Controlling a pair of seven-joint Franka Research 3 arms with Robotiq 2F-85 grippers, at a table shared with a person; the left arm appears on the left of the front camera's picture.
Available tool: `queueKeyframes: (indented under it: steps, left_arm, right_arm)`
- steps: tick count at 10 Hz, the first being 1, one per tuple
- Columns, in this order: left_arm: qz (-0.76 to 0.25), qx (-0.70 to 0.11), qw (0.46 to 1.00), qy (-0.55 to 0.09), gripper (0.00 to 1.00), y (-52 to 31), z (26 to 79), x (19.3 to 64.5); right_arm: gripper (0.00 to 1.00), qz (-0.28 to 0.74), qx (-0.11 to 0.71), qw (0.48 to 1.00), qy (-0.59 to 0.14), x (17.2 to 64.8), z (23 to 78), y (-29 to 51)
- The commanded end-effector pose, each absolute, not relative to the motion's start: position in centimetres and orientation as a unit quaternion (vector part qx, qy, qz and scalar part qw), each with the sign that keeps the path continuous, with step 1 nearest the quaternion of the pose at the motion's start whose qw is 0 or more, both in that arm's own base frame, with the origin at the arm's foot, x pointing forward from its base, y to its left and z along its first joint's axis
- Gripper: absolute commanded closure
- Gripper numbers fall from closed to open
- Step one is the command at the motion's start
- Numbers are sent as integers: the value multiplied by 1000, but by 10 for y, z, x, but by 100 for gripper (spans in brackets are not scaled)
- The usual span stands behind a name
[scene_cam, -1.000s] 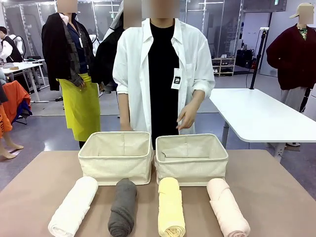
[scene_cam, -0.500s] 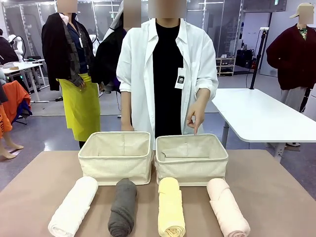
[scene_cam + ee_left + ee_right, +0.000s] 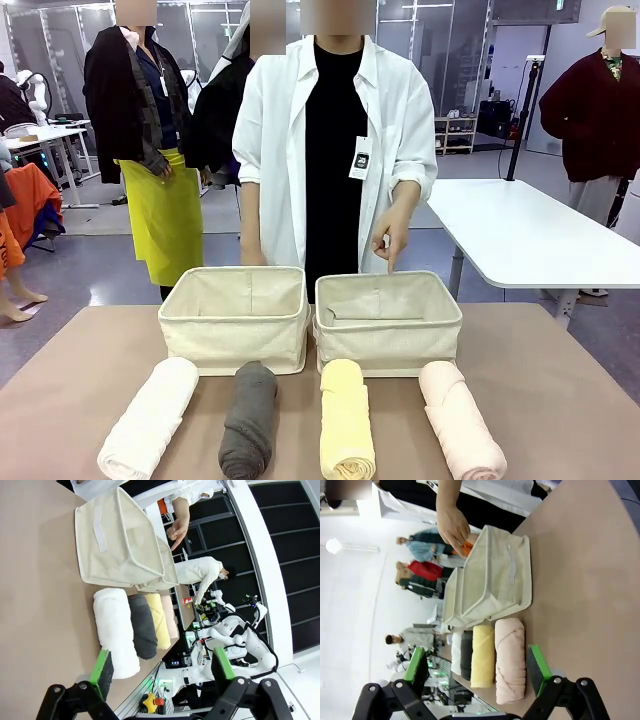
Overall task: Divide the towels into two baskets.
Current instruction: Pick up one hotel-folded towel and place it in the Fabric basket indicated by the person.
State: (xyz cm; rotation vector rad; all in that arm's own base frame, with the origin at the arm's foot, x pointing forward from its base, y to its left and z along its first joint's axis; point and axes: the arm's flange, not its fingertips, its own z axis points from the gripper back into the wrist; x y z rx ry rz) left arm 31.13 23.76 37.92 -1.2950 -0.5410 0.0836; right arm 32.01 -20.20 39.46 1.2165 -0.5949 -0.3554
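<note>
Ahead of the left pincer (image 3: 162,664), on the brown surface (image 3: 40,605), four rolled towels lie side by side in one row. The white towel (image 3: 116,630) is the closest to this pincer, just beyond one of its green pads. After it come the dark grey towel (image 3: 142,627), the yellow towel (image 3: 157,620) and the pink towel (image 3: 170,617), each one close to the next. The left pincer is released: its two fingers stand wide apart and nothing is between them.

Seen from the right pincer (image 3: 477,664), the order is opposite: the pink towel is the nearest to it and the white towel is the farthest. This pincer is released too and grasps nothing.

Beyond the towels, farther from both pincers, two beige baskets stand side by side and touch each other. The left basket (image 3: 232,340) stands behind the white and dark grey towels, and the right basket (image 3: 388,345) stands behind the yellow and pink towels. All four towels lie on the surface, on the pincers' side of the baskets.

At the far side of the surface stands a person in a white shirt. The person's hand (image 3: 388,240) points one finger down, over the far rim of the right basket.
</note>
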Motion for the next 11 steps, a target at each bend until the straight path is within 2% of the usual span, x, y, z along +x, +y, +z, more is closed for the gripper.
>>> queueKeyframes:
  steps: [1, 3, 6, 9, 11]
  left_arm:
    - [38, -595, 763, -249, 0, 239, 379, 309]
    - [38, -595, 763, -249, 0, 239, 379, 309]
    - [38, -595, 763, -249, 0, 239, 379, 309]
    - [38, -595, 763, -249, 0, 239, 379, 309]
    - [38, -595, 763, -249, 0, 239, 379, 309]
  right_arm:
    - [0, -131, 506, 820, -234, 344, 421, -164]
    - [0, -83, 463, 861, -195, 377, 442, -106]
    - [0, -27, 330, 933, -143, 408, 458, -12]
    - [0, 14, 237, 966, -106, 403, 441, 57]
    - [0, 11, 196, 974, -109, 393, 413, 84]
